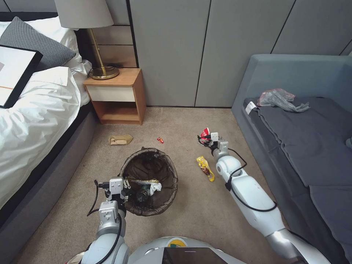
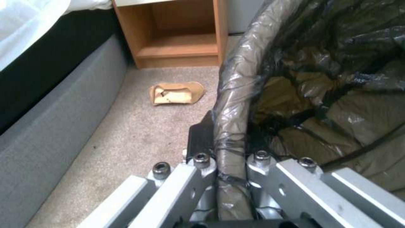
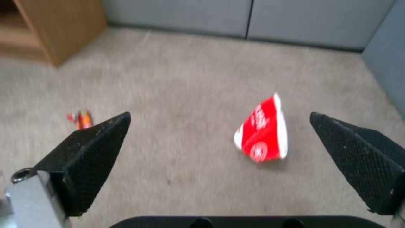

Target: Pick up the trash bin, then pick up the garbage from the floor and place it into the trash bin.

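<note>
The trash bin [image 1: 146, 165], lined with a dark bag, is in front of me with my left gripper [image 1: 126, 184] shut on its near-left rim [image 2: 236, 82]. A small bottle, white tissue and a yellow wrapper lie inside it. My right gripper [image 1: 206, 140] moves open well above a crushed red-and-white cup [image 1: 205, 132] on the carpet. In the right wrist view the cup [image 3: 264, 129] lies between the spread black fingers [image 3: 97, 148]. More garbage lies around: a yellow-red wrapper [image 1: 205, 168], a tan packet [image 1: 120, 139] and a tiny red scrap [image 1: 160, 139].
A wooden nightstand [image 1: 119, 93] with a lamp stands at the back left beside the bed [image 1: 40, 110]. A grey sofa [image 1: 304, 139] runs along the right, with a crumpled plastic bag [image 1: 280, 99] on it. Open carpet lies between them.
</note>
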`<state>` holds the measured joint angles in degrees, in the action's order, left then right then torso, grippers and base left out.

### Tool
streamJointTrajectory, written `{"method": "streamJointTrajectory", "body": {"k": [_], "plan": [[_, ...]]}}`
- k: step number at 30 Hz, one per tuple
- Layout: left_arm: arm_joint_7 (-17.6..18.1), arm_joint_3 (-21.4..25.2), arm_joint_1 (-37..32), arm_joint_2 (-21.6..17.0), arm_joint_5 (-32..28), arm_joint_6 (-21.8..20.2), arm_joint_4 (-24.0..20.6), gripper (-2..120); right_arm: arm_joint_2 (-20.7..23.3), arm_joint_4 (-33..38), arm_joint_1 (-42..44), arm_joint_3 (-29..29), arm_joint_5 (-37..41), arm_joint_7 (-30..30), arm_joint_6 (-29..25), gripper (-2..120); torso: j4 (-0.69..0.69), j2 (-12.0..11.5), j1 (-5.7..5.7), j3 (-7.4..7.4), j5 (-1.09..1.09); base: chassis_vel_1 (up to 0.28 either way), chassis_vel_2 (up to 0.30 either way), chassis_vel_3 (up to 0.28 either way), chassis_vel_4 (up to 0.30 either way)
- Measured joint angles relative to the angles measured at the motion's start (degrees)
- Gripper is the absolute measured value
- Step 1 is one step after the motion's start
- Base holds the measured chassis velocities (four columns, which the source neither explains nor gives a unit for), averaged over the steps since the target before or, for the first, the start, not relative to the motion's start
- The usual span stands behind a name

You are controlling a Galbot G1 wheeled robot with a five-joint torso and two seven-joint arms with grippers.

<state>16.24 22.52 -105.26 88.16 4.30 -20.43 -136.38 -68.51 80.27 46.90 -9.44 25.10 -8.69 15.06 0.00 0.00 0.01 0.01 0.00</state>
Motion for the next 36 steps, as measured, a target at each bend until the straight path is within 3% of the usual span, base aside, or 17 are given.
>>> {"method": "streamJointTrajectory", "body": {"k": [10, 36], "plan": [[0.01, 0.03, -0.35, 0.01, 0.1, 0.16, -0.2, 0, -1.35, -7.86, -0.33, 0.29, -4.54, 4.59, 3.77, 100, 0.0, 0.0, 0.0, 0.0, 0.0, 0.0, 0.0, 0.0, 0.0], [0.04, -0.34, -0.22, -0.12, 0.28, 0.38, -0.22, 0, -2.63, -16.72, 4.72, -2.24, -10.41, 10.53, 0.79, 100, 0.0, 0.0, -0.01, -0.01, 0.0, 0.0, 0.0, 0.0, 0.0]]}}
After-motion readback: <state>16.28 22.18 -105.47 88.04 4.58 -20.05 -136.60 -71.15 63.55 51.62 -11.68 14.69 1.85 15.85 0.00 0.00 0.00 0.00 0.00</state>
